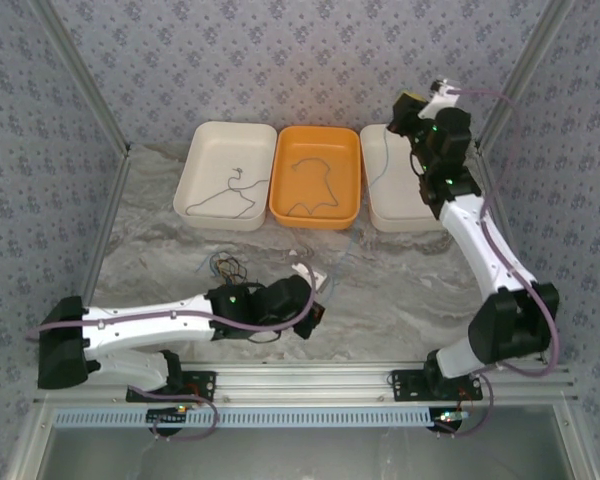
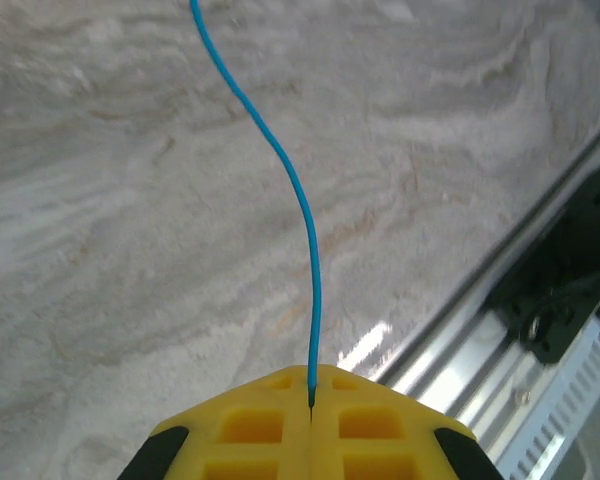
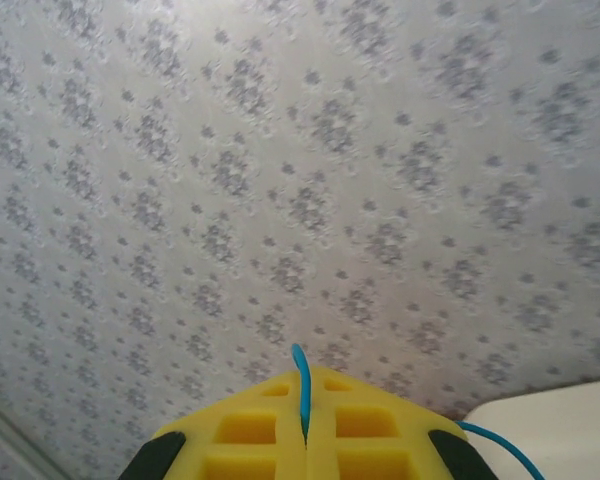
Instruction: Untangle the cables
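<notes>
Currently the left fingers (image 2: 306,392) are pressed fully together on a blue cable (image 2: 298,190). It leaves the seam between the yellow pads and runs off in a gentle curve above the marbled bench (image 2: 130,250). In the top view that arm lies low across the near side of the bench. Its wrist sits just right of a small loose tangle of cables (image 1: 228,265), which rests on the surface in front of the trays.

The right fingers (image 3: 300,398) are likewise closed tight, pinching a blue strand (image 3: 301,372). The strand arches over the top of the pads and shows again at lower right, beside the corner of the right white tray (image 3: 570,420), with the patterned wall (image 3: 280,150) behind. From above, the right arm reaches to the far right corner, its wrist raised over that tray. A thin blue-green line inside the tray seems to be the same strand hanging down, though it is too fine to be sure. Whether the two arms hold one cable or two cannot be told.

The orange tray (image 1: 280,205) in the middle holds a dark cable (image 1: 310,188) lying in a looped outline. The left white tray (image 1: 195,150) holds a dark grey cable (image 1: 228,195) bent into angular legs.
</notes>
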